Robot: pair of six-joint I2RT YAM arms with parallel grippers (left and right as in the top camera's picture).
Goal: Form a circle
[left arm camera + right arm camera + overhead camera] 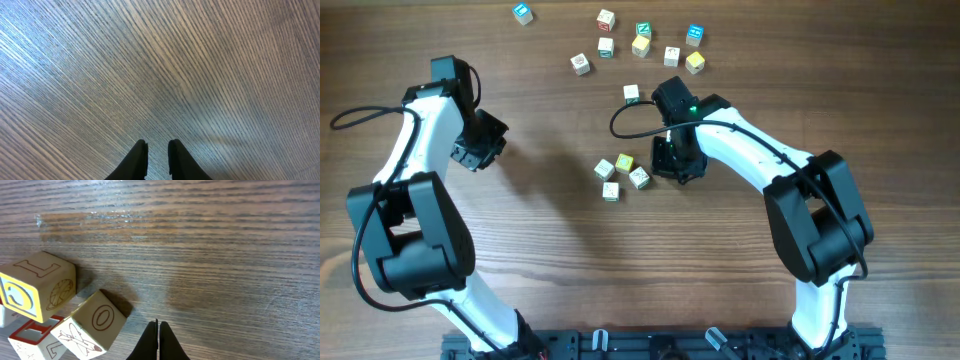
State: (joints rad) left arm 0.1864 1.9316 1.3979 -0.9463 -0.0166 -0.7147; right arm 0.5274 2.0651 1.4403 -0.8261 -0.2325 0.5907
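Our right jaws sit pressed together, empty, at three o'clock of the circle. Our left jaws stand narrowly apart.

Right wrist view: "L" on top of yellow-edged cube; "O" on pale cube beside it.

We're looking at a robotics lab bench here, not a home. Two white-and-black arms, the left arm and the right arm, rise from a black mounting rail along the near edge. A loose black cable loops off the left one, and the plain wood-grain tabletop carries toy letter cubes scattered toward the far side.
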